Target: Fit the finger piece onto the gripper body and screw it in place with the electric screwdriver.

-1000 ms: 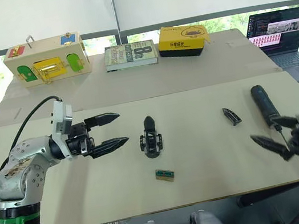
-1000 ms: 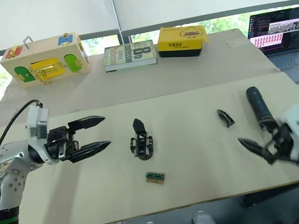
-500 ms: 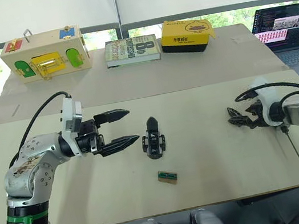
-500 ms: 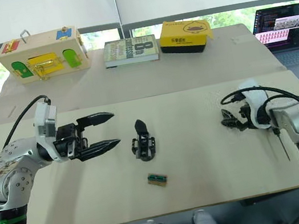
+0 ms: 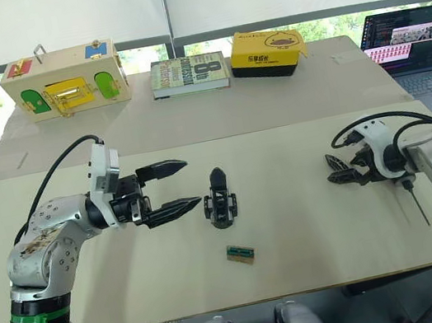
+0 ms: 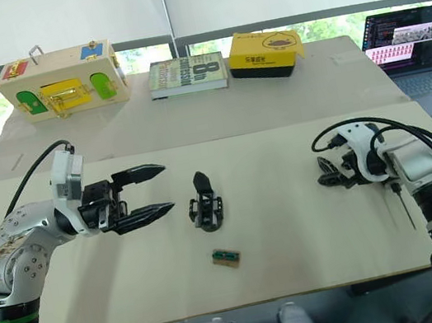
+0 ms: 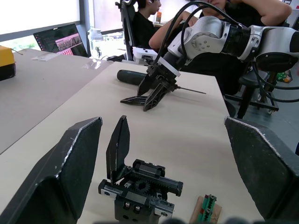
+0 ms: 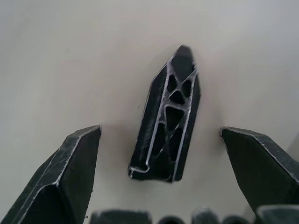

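The finger piece, a small black ribbed wedge, lies flat on the table at the right. My right gripper is low over it, open, with a finger on either side of it and not touching. The gripper body stands mid-table with its one black finger pointing up. My left gripper hovers open just to its left, tips toward it. The electric screwdriver lies behind my right arm; from the head views its thin bit sticks out past the wrist.
A tiny green-topped block lies in front of the gripper body. Along the far edge stand a wooden latch box, a book and a yellow box. A laptop sits far right. People sit beyond the table's right end.
My right arm has swung from the table's front right corner inward, bringing its open fingers down around the finger piece. The left gripper has edged a little closer to the gripper body.
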Motion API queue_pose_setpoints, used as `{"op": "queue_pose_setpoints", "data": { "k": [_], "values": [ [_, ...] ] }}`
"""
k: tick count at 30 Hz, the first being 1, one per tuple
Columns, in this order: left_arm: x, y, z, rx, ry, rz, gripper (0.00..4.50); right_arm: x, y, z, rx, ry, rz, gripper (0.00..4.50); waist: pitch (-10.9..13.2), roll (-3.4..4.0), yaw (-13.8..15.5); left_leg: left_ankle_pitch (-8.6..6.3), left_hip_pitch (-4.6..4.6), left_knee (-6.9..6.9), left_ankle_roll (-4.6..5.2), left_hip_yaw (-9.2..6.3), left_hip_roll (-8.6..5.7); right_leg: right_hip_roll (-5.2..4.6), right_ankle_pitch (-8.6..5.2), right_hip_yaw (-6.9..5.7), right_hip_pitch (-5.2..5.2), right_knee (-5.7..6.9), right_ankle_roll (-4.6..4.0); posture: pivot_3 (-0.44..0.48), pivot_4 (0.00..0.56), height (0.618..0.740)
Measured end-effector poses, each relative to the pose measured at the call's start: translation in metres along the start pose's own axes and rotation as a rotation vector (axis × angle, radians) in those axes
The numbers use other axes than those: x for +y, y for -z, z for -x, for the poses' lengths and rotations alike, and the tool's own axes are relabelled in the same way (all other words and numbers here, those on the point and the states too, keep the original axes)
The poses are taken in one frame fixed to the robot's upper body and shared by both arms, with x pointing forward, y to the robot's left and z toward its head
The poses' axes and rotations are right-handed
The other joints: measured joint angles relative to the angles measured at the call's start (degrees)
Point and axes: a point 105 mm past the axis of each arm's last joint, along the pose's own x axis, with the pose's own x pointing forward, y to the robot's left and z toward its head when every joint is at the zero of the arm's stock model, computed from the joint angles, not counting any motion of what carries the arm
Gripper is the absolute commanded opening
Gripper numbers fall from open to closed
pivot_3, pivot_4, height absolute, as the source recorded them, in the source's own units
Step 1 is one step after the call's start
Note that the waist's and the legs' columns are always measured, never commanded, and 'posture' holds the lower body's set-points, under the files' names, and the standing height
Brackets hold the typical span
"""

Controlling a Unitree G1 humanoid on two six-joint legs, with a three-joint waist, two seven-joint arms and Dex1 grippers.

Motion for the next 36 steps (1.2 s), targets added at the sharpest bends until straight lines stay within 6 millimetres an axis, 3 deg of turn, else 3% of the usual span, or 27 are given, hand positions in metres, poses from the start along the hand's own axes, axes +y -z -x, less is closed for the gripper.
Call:
{"op": "queue_pose_setpoints", "data": {
  "k": [6,8,16,18,20,24,27,30,36],
  "values": [
    [0.001,0.0,0.0,0.002,-0.003,-0.003,4.5,-0.001,0.003,0.002,0.004,0.012,-0.01,1.56,0.0,-0.01,-0.1,0.01,0.02,0.0,-0.02,0.01,0.0,0.01,0.0,0.0,0.01,0.0,0.0,0.0,0.15,0.74],
    [0.002,0.0,0.001,0.006,-0.008,-0.014,4.5,-0.002,0.004,0.002,-0.009,0.018,-0.02,1.09,0.0,-0.02,0.0,0.01,0.03,0.0,-0.03,0.01,0.0,0.03,0.01,0.0,0.01,0.0,-0.01,0.0,0.15,0.74],
    [0.009,-0.007,-0.005,-0.066,-0.055,0.01,4.5,0.006,0.004,0.006,-0.148,0.056,0.065,1.09,0.0,-0.02,0.1,0.07,0.01,0.02,-0.11,-0.01,0.0,0.04,0.07,0.02,-0.02,0.05,-0.01,0.0,0.15,0.74],
    [0.017,-0.015,-0.006,-0.123,-0.107,0.049,4.5,0.015,-0.01,0.01,-0.25,0.066,0.149,1.09,0.0,-0.01,0.0,0.14,-0.02,0.03,-0.23,0.02,0.0,0.06,0.09,0.01,-0.07,0.09,0.02,0.0,0.15,0.74],
    [0.024,-0.026,-0.006,-0.19,-0.154,0.099,4.5,0.027,-0.038,0.027,-0.406,0.1,0.244,1.09,0.0,-0.01,-0.3,0.15,0.03,0.03,-0.24,0.05,0.0,0.11,0.1,0.0,-0.1,0.14,0.04,0.0,0.15,0.74],
    [0.032,-0.043,-0.007,-0.318,-0.216,0.213,4.5,0.064,-0.092,0.066,-0.734,0.17,0.408,1.09,0.0,-0.02,-0.5,0.2,0.1,0.03,-0.34,0.0,0.13,0.33,0.11,0.02,-0.04,0.16,0.03,0.0,0.15,0.74],
    [0.036,-0.054,-0.019,-0.429,-0.227,0.3,4.5,0.114,-0.121,0.081,-0.942,0.155,0.528,1.09,0.0,-0.02,-0.2,0.37,0.11,0.05,-0.62,-0.01,0.15,0.38,0.19,0.04,-0.04,0.19,-0.08,0.0,0.15,0.74],
    [0.037,-0.06,-0.033,-0.485,-0.217,0.35,4.5,0.153,-0.136,0.087,-1.06,0.11,0.625,1.09,0.0,-0.02,-0.1,0.43,0.12,0.09,-0.71,0.02,0.15,0.44,0.29,0.02,-0.02,0.19,-0.12,0.0,0.15,0.74],
    [0.031,-0.056,-0.058,-0.506,-0.171,0.406,4.5,0.181,-0.149,0.087,-1.152,0.108,0.665,1.09,0.0,-0.03,0.0,0.59,0.15,0.13,-0.89,0.06,0.14,0.54,0.37,0.02,0.02,0.17,-0.17,0.0,0.15,0.74]
  ]
}}
